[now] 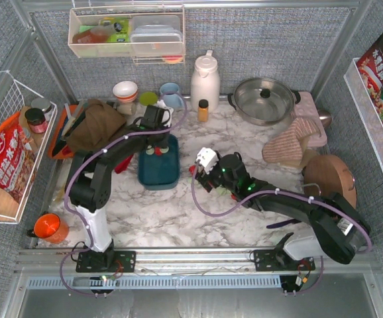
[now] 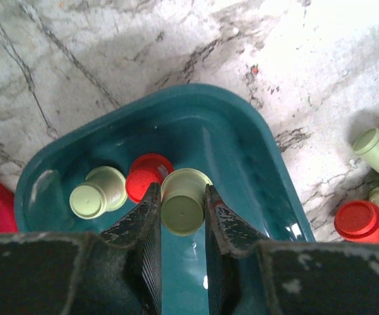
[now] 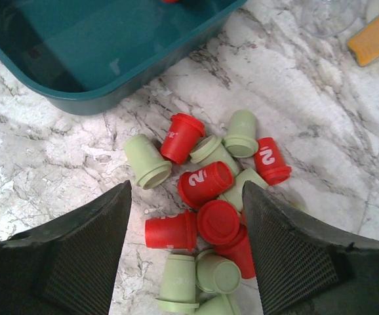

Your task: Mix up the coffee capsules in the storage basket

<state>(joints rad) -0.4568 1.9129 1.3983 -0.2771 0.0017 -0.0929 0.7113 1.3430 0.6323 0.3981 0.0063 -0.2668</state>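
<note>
Three coffee capsules (image 2: pixel 99 195) lie in storage basket (image 2: pixel 196 125), left gripper (image 2: pixel 181 197) straddling one (hold unclear); right gripper (image 3: pixel 186 190) gapes.

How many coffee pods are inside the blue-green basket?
3: left green pod, red pod beside it, right green pod between the left tool's fingers. More may hide behind the tool.

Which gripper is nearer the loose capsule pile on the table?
Right. The right gripper hangs directly over the pile; the left gripper is over the teal basket.
</note>
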